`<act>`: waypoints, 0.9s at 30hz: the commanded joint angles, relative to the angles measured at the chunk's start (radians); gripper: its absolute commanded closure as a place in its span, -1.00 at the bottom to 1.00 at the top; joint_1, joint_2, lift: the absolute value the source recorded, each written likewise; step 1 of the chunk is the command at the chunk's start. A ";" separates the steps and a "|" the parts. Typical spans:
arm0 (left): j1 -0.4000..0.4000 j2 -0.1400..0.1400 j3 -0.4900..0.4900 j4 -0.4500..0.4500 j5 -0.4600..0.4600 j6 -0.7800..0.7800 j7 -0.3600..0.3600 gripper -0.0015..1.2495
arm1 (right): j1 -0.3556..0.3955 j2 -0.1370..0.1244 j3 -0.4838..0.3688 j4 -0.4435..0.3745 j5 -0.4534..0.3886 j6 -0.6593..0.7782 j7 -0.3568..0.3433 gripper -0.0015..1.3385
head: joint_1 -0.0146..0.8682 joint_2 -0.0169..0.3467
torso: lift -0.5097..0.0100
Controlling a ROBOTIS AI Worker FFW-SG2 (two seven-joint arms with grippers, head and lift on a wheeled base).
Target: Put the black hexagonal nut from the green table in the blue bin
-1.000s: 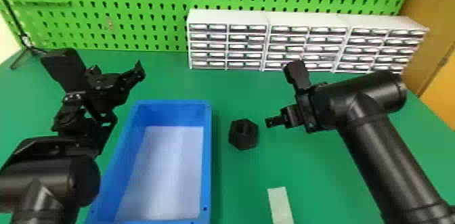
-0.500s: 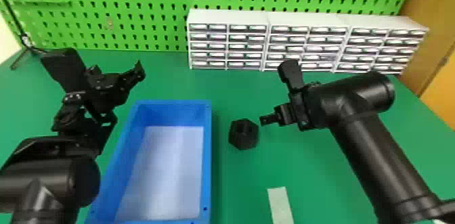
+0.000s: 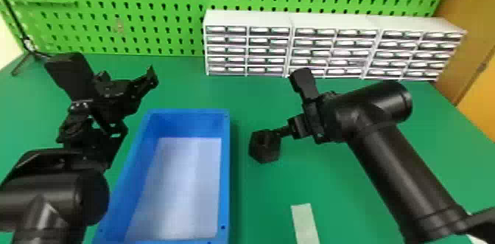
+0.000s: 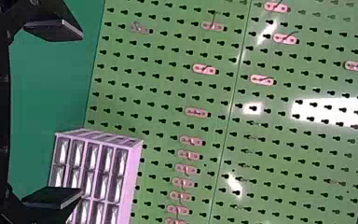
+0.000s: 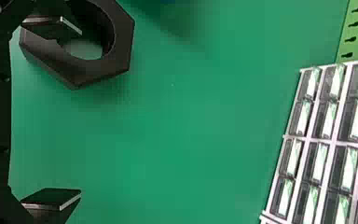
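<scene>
Black hexagonal nut [image 3: 264, 153] lies flat on green table [image 3: 353, 184], hole up, near 2 to 3 o'clock from middle of blue bin [image 3: 225, 173]. Close to bin, so trip looks short. Bin's open top faces up, ready to catch nut.
Right gripper [image 5: 51, 114] is at 1 to 2 o'clock of nut, fingers wide apart, nothing held. One finger [image 5: 49, 27] lies over nut's hole, maybe to pinch its side; cannot tell if touching.
Left gripper [image 4: 53, 113] parked near bin's 11 o'clock, fingers apart, empty, likely because right is closer.
</scene>
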 commanded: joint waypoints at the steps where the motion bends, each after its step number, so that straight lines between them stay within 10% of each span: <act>1: 0.000 0.000 0.002 -0.001 0.001 0.000 0.000 -0.82 | -0.002 0.003 0.008 0.024 0.000 -0.028 0.003 -0.85 | 0.60 -0.86 | 0.59; 27: 0.000 0.000 0.005 -0.001 0.001 0.000 -0.001 -0.82 | -0.016 0.010 0.001 0.155 -0.002 -0.173 0.019 -0.84 | 0.60 -0.86 | 0.59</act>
